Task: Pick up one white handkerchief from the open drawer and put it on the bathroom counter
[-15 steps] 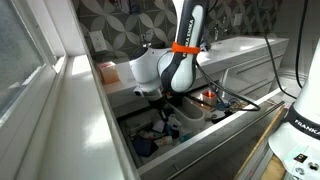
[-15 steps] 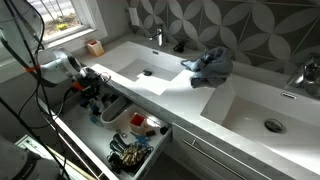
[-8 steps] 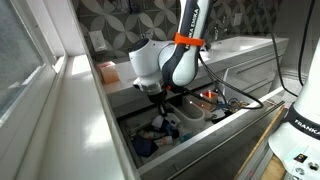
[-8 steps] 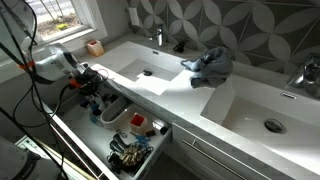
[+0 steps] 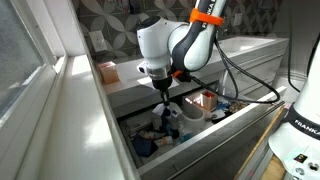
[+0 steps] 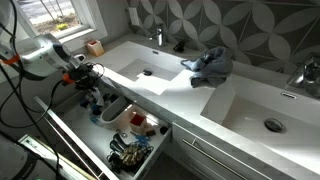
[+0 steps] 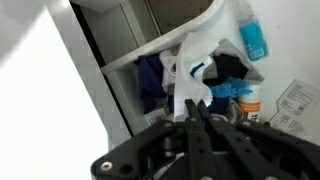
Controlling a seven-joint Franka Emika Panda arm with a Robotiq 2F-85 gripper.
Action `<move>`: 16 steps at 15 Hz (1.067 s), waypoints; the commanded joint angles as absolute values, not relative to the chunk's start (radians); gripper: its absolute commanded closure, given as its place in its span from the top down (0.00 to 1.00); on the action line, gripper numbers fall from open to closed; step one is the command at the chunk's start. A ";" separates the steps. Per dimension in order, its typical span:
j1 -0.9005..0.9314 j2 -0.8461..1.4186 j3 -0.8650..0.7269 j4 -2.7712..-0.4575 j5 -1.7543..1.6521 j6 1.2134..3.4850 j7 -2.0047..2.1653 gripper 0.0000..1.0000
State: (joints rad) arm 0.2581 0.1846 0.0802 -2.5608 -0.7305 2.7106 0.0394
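The gripper (image 7: 190, 112) is pinched shut on a white handkerchief (image 7: 192, 62) — fingers nearly meeting. The cloth hangs lengthwise, straight down above the drawer (image 5: 215, 135).

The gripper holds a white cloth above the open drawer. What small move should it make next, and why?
Probably a short lift straight up. The gripper is shut on the white handkerchief, which hangs low over the cluttered drawer. Clearing the drawer's contents and front first seems safer than swinging at once toward the bathroom counter.
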 commanded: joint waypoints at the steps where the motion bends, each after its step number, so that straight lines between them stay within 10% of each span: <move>1: 0.240 0.053 0.074 -2.666 -0.709 2.739 0.073 0.01; 16: 0.171 -0.342 -0.046 -2.797 -0.804 2.707 0.179 0.01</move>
State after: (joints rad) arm 0.1967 -0.1939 -0.0151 -2.7384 -0.7396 2.7196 0.1455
